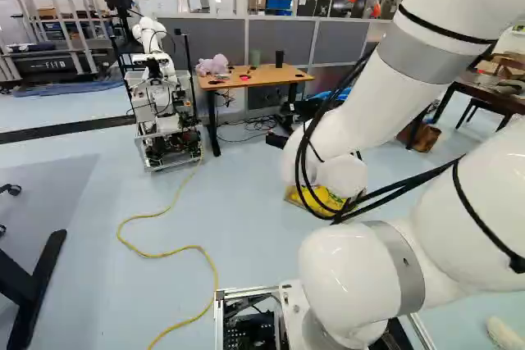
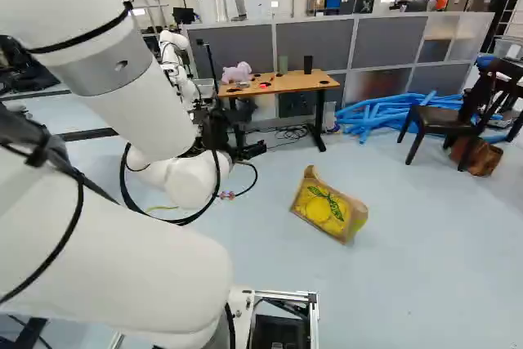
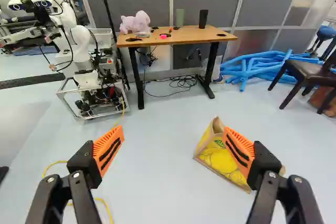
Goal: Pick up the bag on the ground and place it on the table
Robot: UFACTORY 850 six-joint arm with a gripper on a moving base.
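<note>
We see the whole bag (image 2: 327, 208) on the floor (image 2: 409, 284) only in the right base view; our wrist view shows the end effector (image 2: 252, 150) spread, one finger (image 3: 239, 151) partly hiding the bag.

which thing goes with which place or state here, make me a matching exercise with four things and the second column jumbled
Column one
1. bag
2. gripper
3. pink plush toy
4. blue tubes

Column two
A. on the wooden table
B. standing open
C. heaped near a dark chair
D. on the floor, yellow print on its front

Right pairs: 1-D, 2-B, 3-A, 4-C
</note>
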